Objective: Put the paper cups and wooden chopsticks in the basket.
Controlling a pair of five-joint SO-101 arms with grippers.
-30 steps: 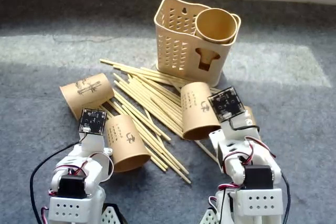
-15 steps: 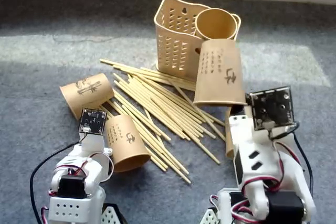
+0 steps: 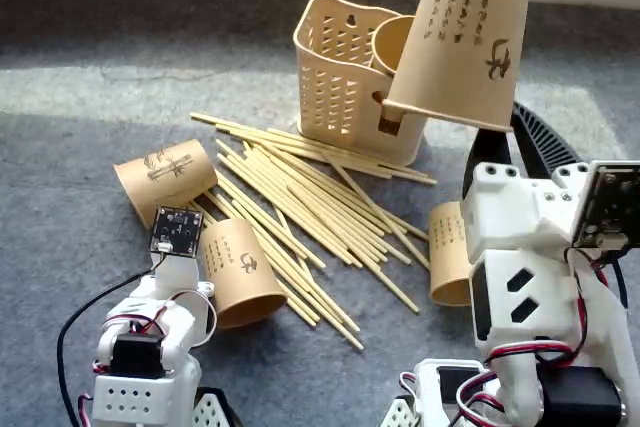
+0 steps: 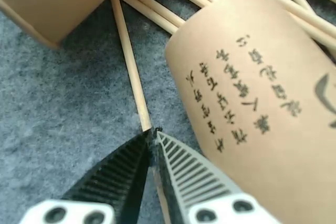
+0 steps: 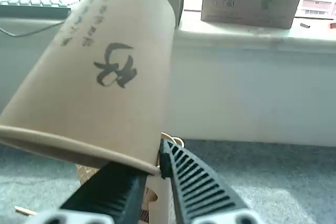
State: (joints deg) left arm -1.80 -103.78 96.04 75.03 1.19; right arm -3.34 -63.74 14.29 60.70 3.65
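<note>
Pinching a paper cup [image 3: 460, 42] by its rim, the right gripper [image 5: 160, 156] is held high w/ cup upside down & tilted near the basket [image 3: 335, 67]. Left gripper [image 4: 154, 135] is pressed together beside a lying cup [image 4: 252, 103]. Chopsticks [image 3: 300, 197] are strewn on carpet [image 3: 80, 147]; another cup [image 3: 400, 42] is stood in basket.

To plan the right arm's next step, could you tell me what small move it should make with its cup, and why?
Probably ease the held paper cup over the free side of the basket. The right gripper pinches it by its rim, mouth down, raised near the basket, where another cup already fills one corner.
</note>
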